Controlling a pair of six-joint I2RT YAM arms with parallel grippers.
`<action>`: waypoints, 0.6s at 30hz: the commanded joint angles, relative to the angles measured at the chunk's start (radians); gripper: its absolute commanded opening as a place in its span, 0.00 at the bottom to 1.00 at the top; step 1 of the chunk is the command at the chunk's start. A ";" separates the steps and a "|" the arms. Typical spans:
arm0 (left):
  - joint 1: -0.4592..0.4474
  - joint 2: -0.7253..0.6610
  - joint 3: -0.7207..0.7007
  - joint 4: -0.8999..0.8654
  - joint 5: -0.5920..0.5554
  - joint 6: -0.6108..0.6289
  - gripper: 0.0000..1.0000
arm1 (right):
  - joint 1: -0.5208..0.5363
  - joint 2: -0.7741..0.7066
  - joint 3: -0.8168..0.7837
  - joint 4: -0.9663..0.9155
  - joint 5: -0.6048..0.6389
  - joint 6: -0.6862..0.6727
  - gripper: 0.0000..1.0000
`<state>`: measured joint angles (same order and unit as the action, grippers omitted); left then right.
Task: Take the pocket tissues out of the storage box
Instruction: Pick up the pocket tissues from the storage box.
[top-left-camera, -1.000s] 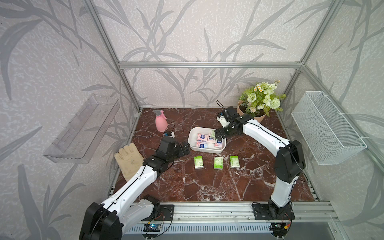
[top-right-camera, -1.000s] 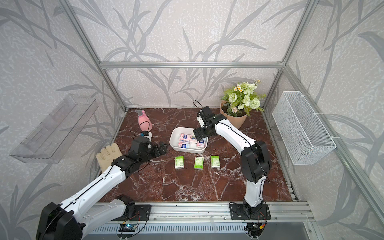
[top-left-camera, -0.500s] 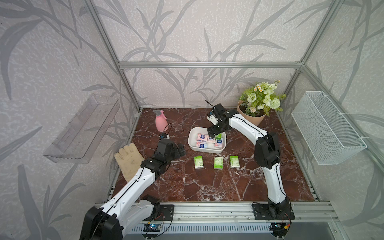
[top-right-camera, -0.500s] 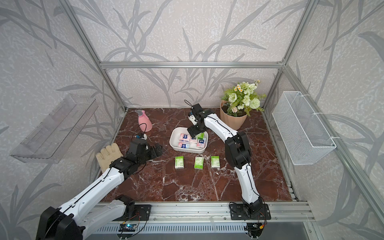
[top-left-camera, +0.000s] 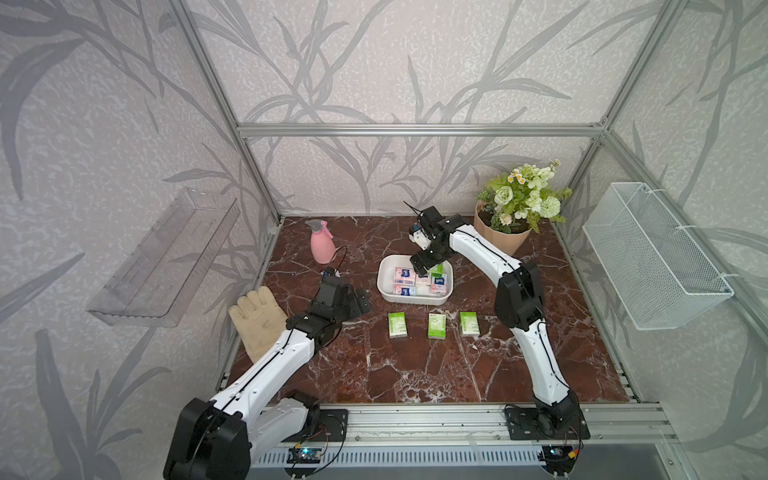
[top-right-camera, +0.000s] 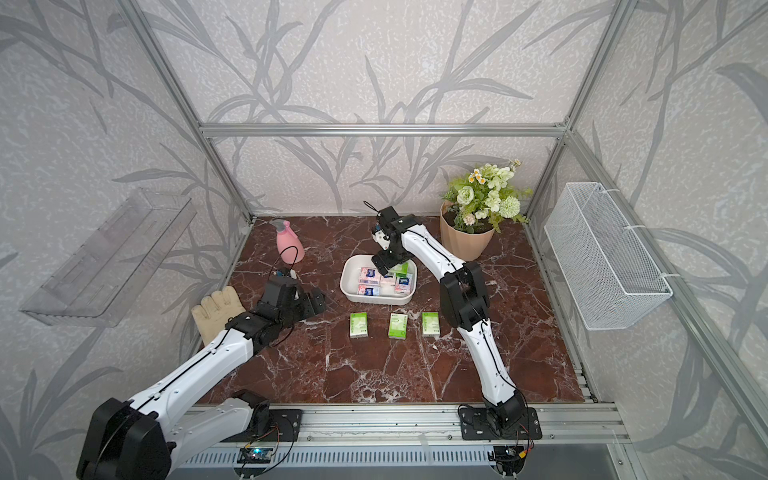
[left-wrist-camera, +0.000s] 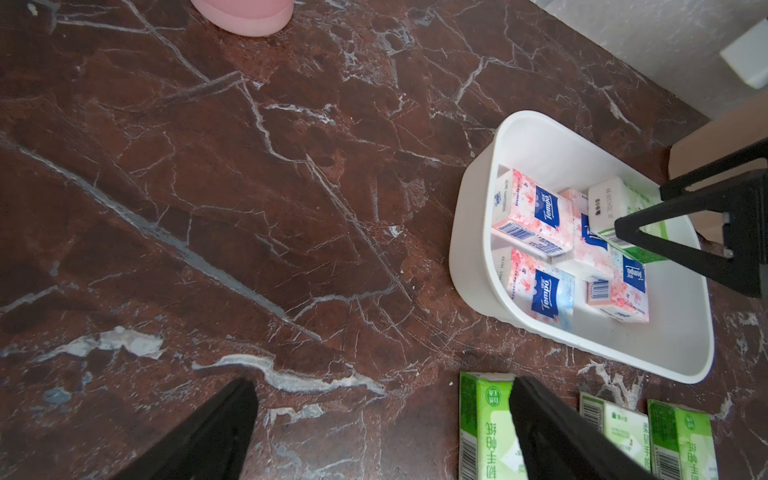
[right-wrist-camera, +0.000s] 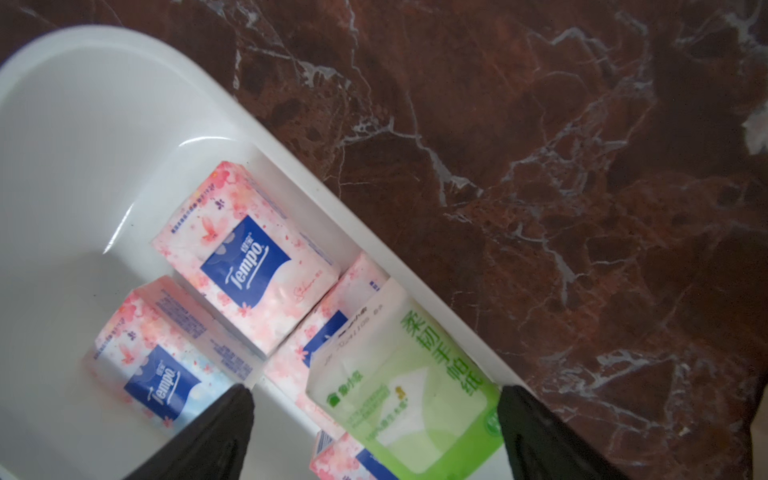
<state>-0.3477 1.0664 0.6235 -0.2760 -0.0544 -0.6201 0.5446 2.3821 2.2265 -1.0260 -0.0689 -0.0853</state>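
Already three green-and-white pocket tissues (top-left-camera: 436, 326) lie in a row on the marble table (top-left-camera: 415, 374) at the 6 o'clock side of the storage box (top-left-camera: 415, 298), which sits just toward 12 o'clock from the table's middle; five packets are inside it. The right gripper (right-wrist-camera: 372, 395) hangs over the box's 2 o'clock corner, its jaws spread wide and holding nothing, with the one green packet (right-wrist-camera: 415, 386) in the box framed between them in the wrist view. That packet lies tilted, propped on pink packets (right-wrist-camera: 249, 257) close against the box wall; whether the gripper touches it yet cannot be told. The step in hand looks to be the grasp of this green packet. To do it well, the gripper would likely drop straight down with one jaw on each side of the packet. The wall-side jaw appears in line with the rim, so it needs to slip inside rather than land on it. A gentle close seems wise, since the soft wrapper should give under pressure. A straight lift should keep the light box from dragging along and the pink packets from riding up. Either end of the row seems a natural place to set it. The left gripper (left-wrist-camera: 382, 384), jaws likewise wide apart and empty, waits above bare table at the box's 8 o'clock, near enough to steady the box if it slides.
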 joint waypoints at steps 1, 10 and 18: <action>0.007 0.006 0.021 0.008 -0.006 0.012 1.00 | 0.006 0.022 0.001 -0.048 0.003 -0.017 0.95; 0.010 0.009 0.016 0.009 -0.005 0.014 1.00 | 0.009 -0.090 -0.160 0.030 -0.013 -0.002 0.94; 0.014 0.013 0.012 0.012 0.002 0.016 1.00 | 0.031 -0.199 -0.265 0.080 -0.035 0.033 0.92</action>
<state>-0.3397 1.0729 0.6235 -0.2756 -0.0528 -0.6201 0.5602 2.2662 1.9770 -0.9737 -0.0879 -0.0742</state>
